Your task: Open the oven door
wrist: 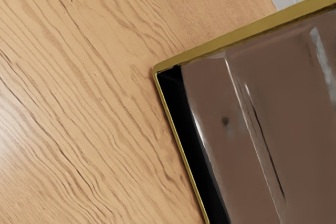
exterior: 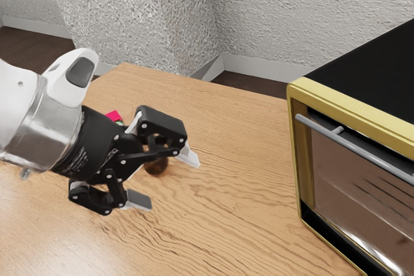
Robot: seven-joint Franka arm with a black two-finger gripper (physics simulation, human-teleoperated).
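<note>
My gripper [exterior: 169,182] is over the table toward the exterior view's left, its two fingers spread wide apart with nothing between them. The oven [exterior: 362,105], gold-framed with a black top, stands at the exterior view's right, a gap of table separating it from my hand. A grey bar handle [exterior: 369,147] runs along the upper part of its brownish glass door [exterior: 356,185], which looks closed. In the wrist view the oven door [wrist: 262,129] appears with its gold frame [wrist: 226,39] and a black strip along one edge.
The wooden table [exterior: 226,224] extends between my hand and the oven. A dark round object [exterior: 156,165] lies behind the gripper, and a small red item [exterior: 114,116] is beyond the wrist. A textured wall [exterior: 259,17] rises behind the table.
</note>
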